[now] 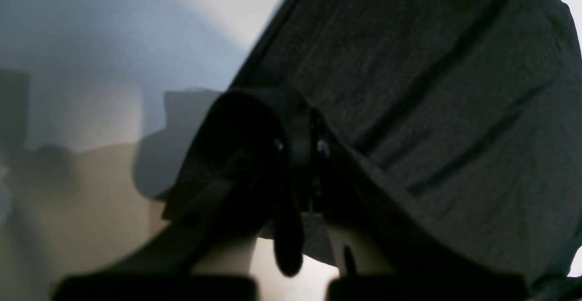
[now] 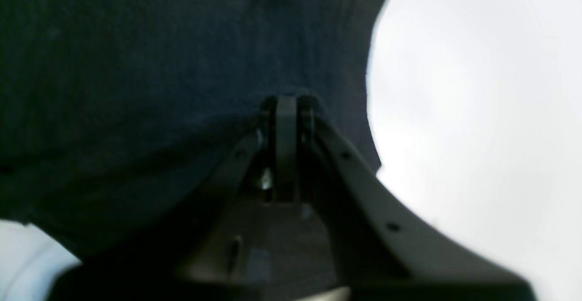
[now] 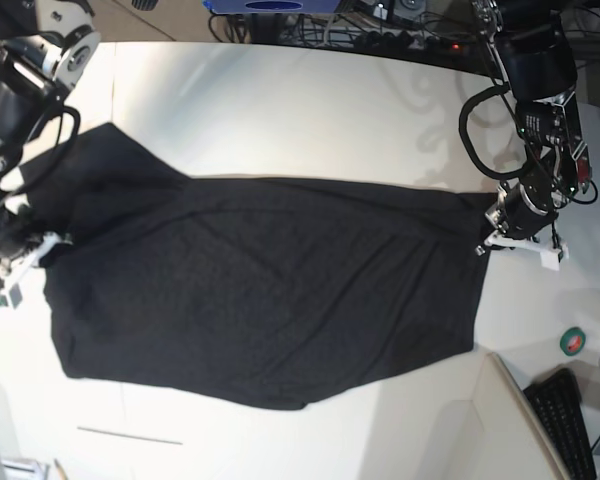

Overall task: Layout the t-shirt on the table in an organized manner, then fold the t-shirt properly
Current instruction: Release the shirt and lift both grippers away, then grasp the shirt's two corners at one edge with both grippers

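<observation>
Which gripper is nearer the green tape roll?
Left. The left gripper grips the t-shirt edge just above the green tape roll; the right gripper is across the table.

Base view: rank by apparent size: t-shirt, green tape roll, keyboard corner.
1. t-shirt, by far the largest, spread across the table.
2. keyboard, though the frame edge cuts it, so only part shows.
3. green tape roll, smallest.

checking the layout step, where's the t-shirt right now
In the base view the black t-shirt lies spread across the middle of the off-white table, stretched between the right gripper and the left gripper.
</observation>
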Tool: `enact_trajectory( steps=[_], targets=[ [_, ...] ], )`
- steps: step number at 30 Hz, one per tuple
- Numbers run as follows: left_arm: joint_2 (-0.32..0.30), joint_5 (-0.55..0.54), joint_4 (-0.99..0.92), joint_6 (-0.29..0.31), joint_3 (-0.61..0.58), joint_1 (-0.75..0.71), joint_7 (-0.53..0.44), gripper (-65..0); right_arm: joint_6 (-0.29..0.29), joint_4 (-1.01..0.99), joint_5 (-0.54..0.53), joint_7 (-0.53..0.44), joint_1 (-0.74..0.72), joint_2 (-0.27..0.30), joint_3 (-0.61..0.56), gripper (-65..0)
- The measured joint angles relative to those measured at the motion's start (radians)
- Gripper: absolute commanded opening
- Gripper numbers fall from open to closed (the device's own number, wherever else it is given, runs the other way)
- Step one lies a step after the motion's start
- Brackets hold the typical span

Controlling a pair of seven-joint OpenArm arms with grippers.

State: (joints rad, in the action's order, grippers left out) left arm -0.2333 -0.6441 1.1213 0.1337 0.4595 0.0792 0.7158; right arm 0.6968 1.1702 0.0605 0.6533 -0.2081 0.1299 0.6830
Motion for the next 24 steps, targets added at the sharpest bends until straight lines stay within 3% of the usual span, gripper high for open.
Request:
enact_trajectory(
  steps=[2,3,4,6,9,13,17,24],
  targets=[
    [-0.001,-0.004,0.005,0.000,0.015,-0.006,0.002,-29.6,0.000,0.095,0.007,0.000,0.064,-0.002,0.004,-32.3],
    [0.006,-0.007,0.008,0.001,0.049,-0.008,0.004,-19.1,0.000,0.135,0.012,0.004,0.094,-0.002,0.007,-28.7],
    [0.014,-0.005,0.020,0.000,0.093,-0.010,0.007,-10.4,0.000,0.167,0.009,0.000,0.120,-0.004,0.023,-28.2],
    [0.023,-0.011,0.068,0.001,0.174,-0.028,0.002,-1.6,0.000,0.201,0.004,-0.006,0.149,-0.023,0.084,-28.4],
    [0.034,0.003,0.164,0.000,0.258,-0.063,-0.004,-1.3,0.000,0.188,0.008,-0.003,0.162,-0.041,0.184,-28.4],
    [0.037,-0.012,0.263,0.136,0.262,-0.153,-0.004,-4.8,0.001,0.076,0.009,-0.007,0.175,-0.005,0.200,-28.4],
    [0.042,-0.005,0.273,0.197,0.264,-0.257,0.003,-8.2,-0.001,-0.034,0.014,-0.088,0.175,0.016,0.201,-28.4],
    [0.062,0.008,0.271,0.342,0.458,-0.363,0.000,-14.8,0.000,-0.114,-0.008,-0.151,0.208,0.020,0.201,-28.8]
  ],
)
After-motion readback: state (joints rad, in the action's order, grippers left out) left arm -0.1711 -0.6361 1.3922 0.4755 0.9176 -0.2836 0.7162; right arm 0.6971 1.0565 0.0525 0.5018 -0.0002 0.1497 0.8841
